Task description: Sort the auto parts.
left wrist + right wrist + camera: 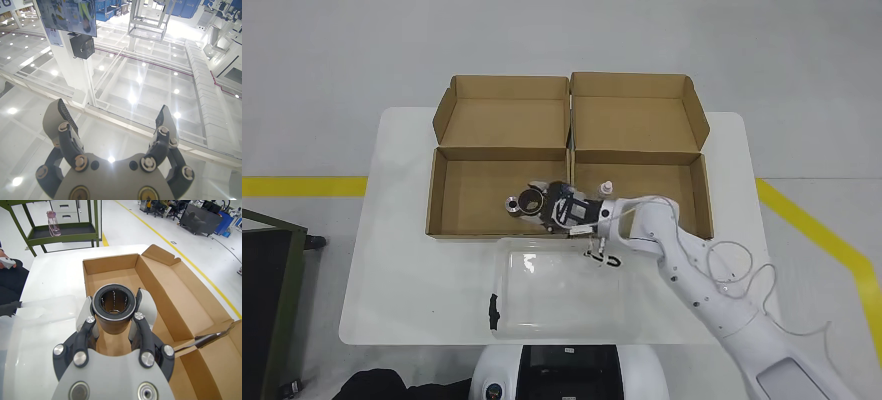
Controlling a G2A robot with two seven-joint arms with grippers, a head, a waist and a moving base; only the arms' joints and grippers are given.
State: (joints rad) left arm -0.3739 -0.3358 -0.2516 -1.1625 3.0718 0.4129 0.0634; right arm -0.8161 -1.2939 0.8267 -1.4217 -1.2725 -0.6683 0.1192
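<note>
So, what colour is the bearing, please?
The bearing is black with a silvery rim; right wrist view shows it best.

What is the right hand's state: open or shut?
Shut on the bearing: the right hand's fingers clamp its sides over a cardboard box.

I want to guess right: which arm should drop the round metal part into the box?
The right. The right gripper holds the bearing over a cardboard box; the left gripper is open, pointing at the ceiling.

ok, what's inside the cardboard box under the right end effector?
A small silvery round part on the cardboard floor of the box. The right end effector holds a black cylindrical part over it. The floor patch beneath them is covered, so anything there can't be seen.
</note>
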